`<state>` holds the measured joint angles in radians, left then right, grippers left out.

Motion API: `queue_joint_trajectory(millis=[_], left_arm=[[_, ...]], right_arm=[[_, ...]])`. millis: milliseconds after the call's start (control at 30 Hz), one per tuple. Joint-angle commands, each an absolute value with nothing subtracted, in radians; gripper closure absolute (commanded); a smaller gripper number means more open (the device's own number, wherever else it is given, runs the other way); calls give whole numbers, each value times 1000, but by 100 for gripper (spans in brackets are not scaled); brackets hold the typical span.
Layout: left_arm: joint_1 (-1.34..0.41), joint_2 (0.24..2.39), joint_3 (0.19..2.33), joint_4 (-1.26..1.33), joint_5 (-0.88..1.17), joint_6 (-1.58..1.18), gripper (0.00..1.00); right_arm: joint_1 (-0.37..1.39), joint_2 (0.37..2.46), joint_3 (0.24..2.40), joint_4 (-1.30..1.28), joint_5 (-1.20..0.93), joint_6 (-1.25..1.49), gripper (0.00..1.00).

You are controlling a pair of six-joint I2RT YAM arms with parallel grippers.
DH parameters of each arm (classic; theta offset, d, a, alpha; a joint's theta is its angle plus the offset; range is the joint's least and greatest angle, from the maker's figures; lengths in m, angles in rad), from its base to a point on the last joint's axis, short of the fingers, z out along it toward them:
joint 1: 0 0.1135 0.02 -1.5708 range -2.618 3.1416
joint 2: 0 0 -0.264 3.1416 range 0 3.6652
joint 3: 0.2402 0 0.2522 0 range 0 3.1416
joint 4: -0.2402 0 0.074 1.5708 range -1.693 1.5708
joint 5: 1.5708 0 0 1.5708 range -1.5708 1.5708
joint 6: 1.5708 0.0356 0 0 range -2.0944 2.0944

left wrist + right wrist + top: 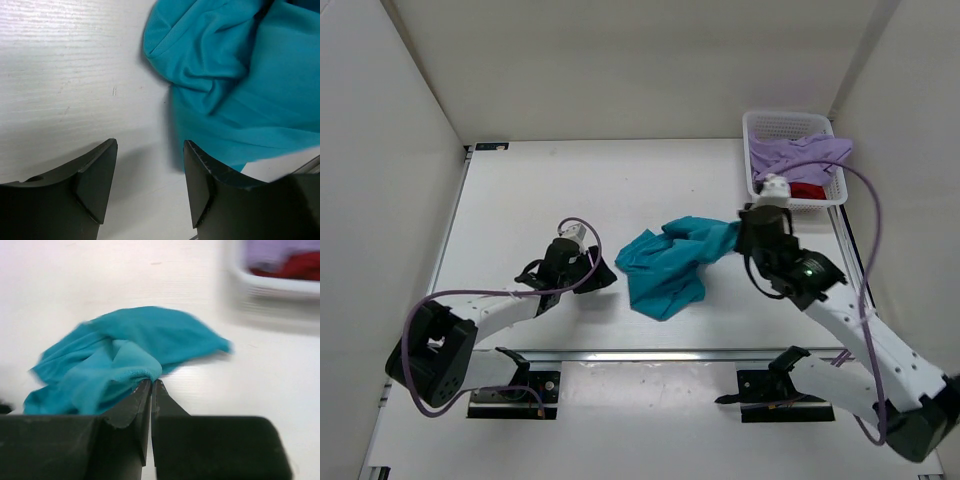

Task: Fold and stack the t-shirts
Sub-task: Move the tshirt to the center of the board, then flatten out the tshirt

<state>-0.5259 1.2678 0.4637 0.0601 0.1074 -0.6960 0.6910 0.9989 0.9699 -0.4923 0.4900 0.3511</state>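
A crumpled teal t-shirt (670,265) lies at the middle of the table. My right gripper (741,232) is shut on its right-hand corner, and the right wrist view shows the jaws (151,381) pinching a fold of the teal cloth (130,350). My left gripper (601,276) sits low at the shirt's left edge. It is open (150,145) over bare table, with the teal cloth (240,75) just beyond its right finger. A lavender t-shirt (805,152) and a red t-shirt (807,190) lie in the basket.
A white lattice basket (750,150) stands at the back right of the table, close behind my right gripper, and appears blurred in the right wrist view (260,290). White walls close in the table on three sides.
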Motion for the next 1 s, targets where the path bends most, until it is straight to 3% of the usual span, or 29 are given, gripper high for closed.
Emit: queue_joint_trajectory(millis=[0,200,333,733,867,967], left_arm=[[-540,1262,514,80,83,-712,33],[-603,1337,592,87,61,-722,31],[-672,1432,667,101,35,-738,29],[-795,1660,782,187,135,-804,18],[-859,1744,871,160,121,-799,29],[-890,1796,902,178,132,-811,49]], right_arm=[[553,884,927,-646,517,370,100],[347,652,925,-667,493,328,100],[243,640,914,-678,433,279,100],[359,698,799,-595,371,302,100],[341,701,781,-575,321,307,100],[347,692,772,-571,328,304,100]])
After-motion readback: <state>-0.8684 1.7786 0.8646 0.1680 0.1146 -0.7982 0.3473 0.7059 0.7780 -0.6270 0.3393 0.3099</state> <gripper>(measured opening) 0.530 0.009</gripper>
